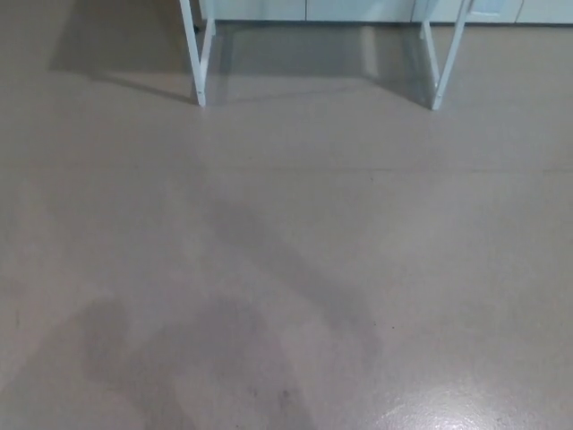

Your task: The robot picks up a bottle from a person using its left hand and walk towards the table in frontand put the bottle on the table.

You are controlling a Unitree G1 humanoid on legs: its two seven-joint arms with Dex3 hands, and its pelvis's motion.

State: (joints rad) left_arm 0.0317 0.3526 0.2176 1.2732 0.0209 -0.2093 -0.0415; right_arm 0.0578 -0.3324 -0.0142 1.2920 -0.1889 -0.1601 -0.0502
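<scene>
1. The left white leg (199, 54) stands on the grey floor (286, 233) at the top.
2. The right white leg (445, 55) stands on it too.
3. The hands and the bottle are out of sight, so I cannot tell about the fingers.

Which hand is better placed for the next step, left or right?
Cannot tell: neither hand is in view, only the floor and white table legs farther ahead. The task names the left hand.
</scene>
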